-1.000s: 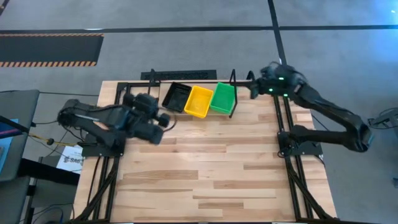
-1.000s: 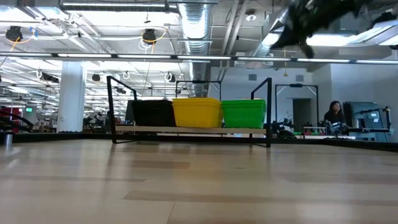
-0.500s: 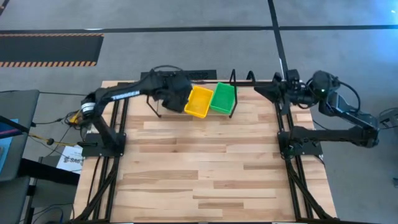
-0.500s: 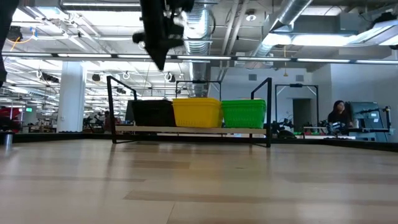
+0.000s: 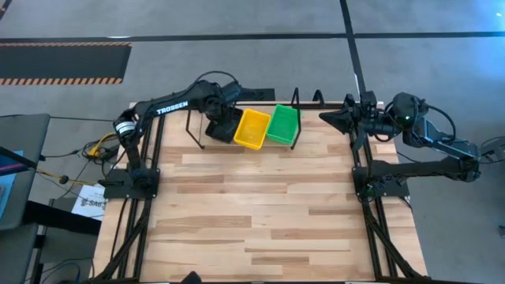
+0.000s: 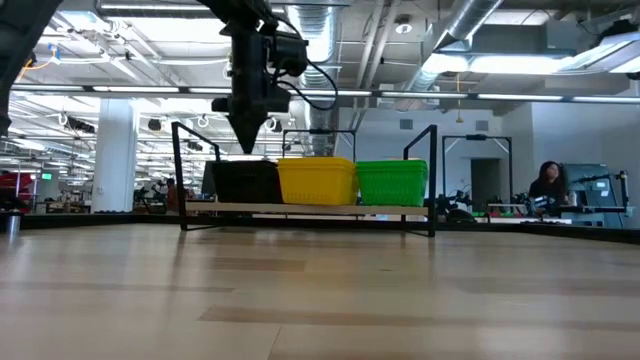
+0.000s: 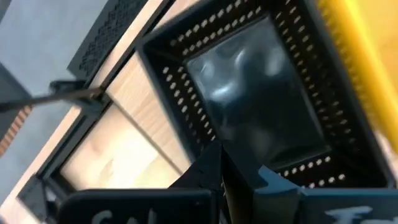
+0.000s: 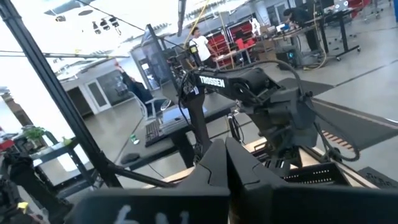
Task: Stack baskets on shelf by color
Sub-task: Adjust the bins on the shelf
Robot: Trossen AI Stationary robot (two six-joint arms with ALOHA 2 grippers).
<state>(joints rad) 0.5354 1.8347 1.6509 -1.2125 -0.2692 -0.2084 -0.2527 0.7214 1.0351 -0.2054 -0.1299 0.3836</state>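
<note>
We see a pale wood table (image 5: pixel 260 213) in a large open workshop with exposed ceiling ducts and a person seated at a desk far in the background. Starting at the fingers: the left gripper (image 6: pixel 247 138) has its two fingers pressed together and holds nothing, its tip pointing down just above the black basket (image 5: pixel 225 124); the left wrist view looks straight into that basket's perforated interior (image 7: pixel 261 112). Behind the fingers, the left arm reaches from its base at the table's left edge, elbow raised, out over the shelf (image 6: pixel 305 208) at the back of the table. On that shelf the black basket, a yellow basket (image 5: pixel 252 128) and a green basket (image 5: pixel 283 125) sit side by side, touching, one colour per place. No baskets lie loose on the table, so we judge the sorting is at or near its end, with the left arm hovering over the black stack. We think the next move calls only for lifting clear without knocking the shelf's upright wire ends. The right gripper (image 5: pixel 330 120), also closed and empty, waits folded back at the table's right rear corner.
</note>
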